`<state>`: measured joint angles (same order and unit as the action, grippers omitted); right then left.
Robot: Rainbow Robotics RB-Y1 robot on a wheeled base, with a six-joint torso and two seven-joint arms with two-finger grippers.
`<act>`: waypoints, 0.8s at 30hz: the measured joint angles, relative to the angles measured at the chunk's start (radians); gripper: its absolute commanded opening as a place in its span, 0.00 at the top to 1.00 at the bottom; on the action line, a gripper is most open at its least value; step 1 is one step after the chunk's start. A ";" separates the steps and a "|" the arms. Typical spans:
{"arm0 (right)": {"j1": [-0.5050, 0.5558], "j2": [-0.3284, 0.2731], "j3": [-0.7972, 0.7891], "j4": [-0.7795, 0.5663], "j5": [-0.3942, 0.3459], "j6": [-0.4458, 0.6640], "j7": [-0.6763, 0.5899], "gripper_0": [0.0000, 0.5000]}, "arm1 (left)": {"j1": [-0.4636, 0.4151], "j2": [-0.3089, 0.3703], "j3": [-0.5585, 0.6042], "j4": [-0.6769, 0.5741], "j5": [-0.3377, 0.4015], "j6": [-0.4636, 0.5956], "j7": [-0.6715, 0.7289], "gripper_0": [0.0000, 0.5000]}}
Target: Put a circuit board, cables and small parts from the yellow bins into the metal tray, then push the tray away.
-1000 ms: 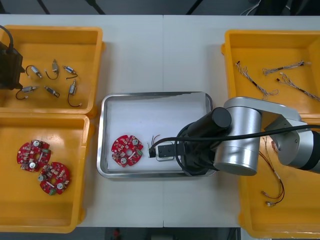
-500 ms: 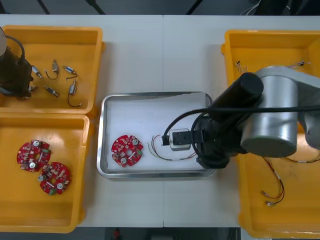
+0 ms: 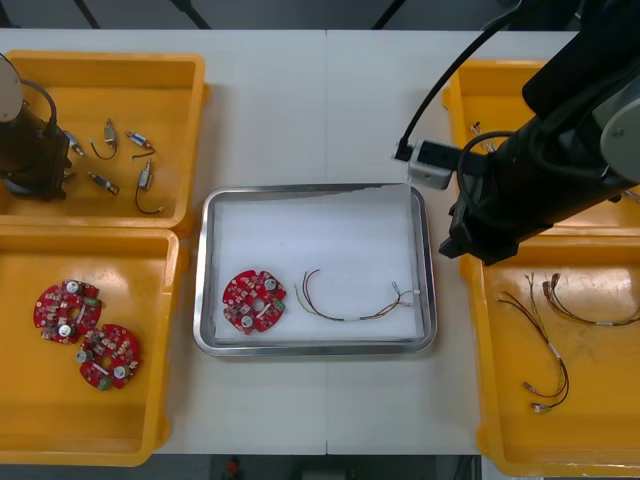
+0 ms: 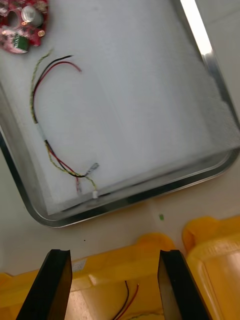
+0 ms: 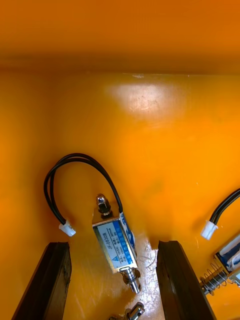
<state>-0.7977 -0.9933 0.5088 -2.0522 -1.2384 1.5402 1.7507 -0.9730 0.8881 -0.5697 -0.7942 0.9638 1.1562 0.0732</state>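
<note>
The metal tray (image 3: 205, 270), white inside, holds a round red circuit board (image 3: 254, 300) and a red and yellow cable (image 3: 350, 319). My right arm (image 3: 540, 170) hangs over the table's right side, between the tray and the right bins. Its gripper (image 4: 114, 287) is open and holds nothing, raised above the bins' rim just off the tray's edge (image 4: 210, 75), with the cable (image 4: 41, 131) and board (image 4: 22, 22) beyond. My left arm (image 3: 30, 150) reaches into the far left bin. Its gripper (image 5: 112, 287) is open low over a small metal part (image 5: 116, 243) with a black lead, which lies between the fingers.
The far left yellow bin (image 3: 190, 120) has several small metal parts (image 3: 120, 160). Two more red boards (image 3: 88, 333) lie in the near left bin. Red and yellow cables (image 3: 545, 340) lie in the near right bin, and twisted cables (image 3: 485, 140) in the far right one.
My right gripper let go of the red and yellow cable in the tray, then rose and drew back to the right. The left arm dropped lower into the far left bin.
</note>
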 measured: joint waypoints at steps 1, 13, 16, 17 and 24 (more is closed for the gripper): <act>0.003 0.000 -0.025 0.010 0.000 0.010 -0.018 0.00 | 0.000 0.000 0.000 0.001 -0.002 0.000 0.000 0.00; 0.172 -0.010 -0.276 0.046 0.062 0.031 -0.106 0.00 | 0.001 -0.001 0.000 0.011 -0.006 -0.040 -0.003 0.00; 0.237 -0.013 -0.344 0.046 0.080 0.031 -0.106 0.00 | 0.001 -0.002 0.000 0.011 -0.008 -0.043 -0.003 0.00; 0.259 -0.013 -0.368 0.046 0.087 0.031 -0.106 0.00 | 0.001 -0.002 0.000 0.011 -0.008 -0.044 -0.003 0.06; 0.347 -0.013 -0.477 0.108 0.110 0.031 -0.108 0.00 | 0.001 -0.003 0.000 0.012 -0.013 -0.044 -0.004 0.77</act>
<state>-0.4503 -1.0063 0.0313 -1.9443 -1.1283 1.5711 1.6424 -0.9720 0.8852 -0.5699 -0.7825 0.9511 1.1121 0.0693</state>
